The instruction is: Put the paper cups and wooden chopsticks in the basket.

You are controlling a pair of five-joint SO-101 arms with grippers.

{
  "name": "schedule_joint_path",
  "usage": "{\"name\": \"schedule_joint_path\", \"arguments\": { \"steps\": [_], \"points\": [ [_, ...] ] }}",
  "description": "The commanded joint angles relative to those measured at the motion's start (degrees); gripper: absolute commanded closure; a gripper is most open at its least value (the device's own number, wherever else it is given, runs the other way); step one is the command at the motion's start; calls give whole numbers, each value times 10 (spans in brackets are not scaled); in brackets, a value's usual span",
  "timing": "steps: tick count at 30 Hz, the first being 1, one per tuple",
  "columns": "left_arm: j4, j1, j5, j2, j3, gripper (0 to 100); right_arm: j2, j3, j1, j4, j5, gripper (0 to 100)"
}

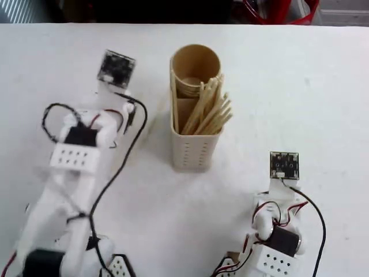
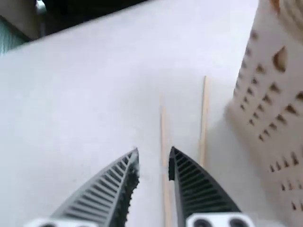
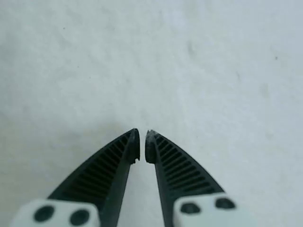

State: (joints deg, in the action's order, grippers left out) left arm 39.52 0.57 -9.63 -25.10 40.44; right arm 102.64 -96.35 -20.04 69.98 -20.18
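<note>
Wooden chopsticks are found in two places. One chopstick (image 2: 163, 142) lies flat on the white table (image 2: 85, 94), and the left gripper (image 2: 154, 161) is held just above it. Its two fingers are parted, so that the stick runs through the gap between the tips. The stick is not clamped, and it cannot be told whether a finger touches it. A second chopstick (image 2: 204, 113) is laid beside the first one, nearly parallel to it but apart from it, and it is close to the perforated wall of the basket (image 2: 274, 94). In the high view the basket (image 1: 196, 151) is placed upright near the middle of the table (image 1: 288, 75), with the left arm (image 1: 75, 144) just beside it on one side. The basket is divided into compartments. A paper cup (image 1: 195, 64) is set in the compartment farther from the arms. A bundle of chopsticks (image 1: 210, 109) is leaned in the nearer one, and the upper ends are spread out over the rim toward the side of the right arm (image 1: 277, 242). The right gripper (image 3: 142, 142) is held over the white table surface, well apart from the basket. Its fingers are brought together almost tip to tip, and nothing is held between them.
</note>
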Motion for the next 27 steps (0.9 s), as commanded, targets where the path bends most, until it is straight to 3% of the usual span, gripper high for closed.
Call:
{"name": "schedule_joint_path", "arguments": {
  "steps": [1,9,21,27],
  "points": [
    [18,25,-45,155,-53,873,6,-5,-5,-6,4,963],
    [105,36,-41,292,-142,873,6,-5,-6,-6,4,963],
    [161,52,-38,408,-220,873,6,-5,-6,-6,4,963],
    [215,51,-38,458,-280,979,6,-5,-6,-6,4,963]
  ]
}}
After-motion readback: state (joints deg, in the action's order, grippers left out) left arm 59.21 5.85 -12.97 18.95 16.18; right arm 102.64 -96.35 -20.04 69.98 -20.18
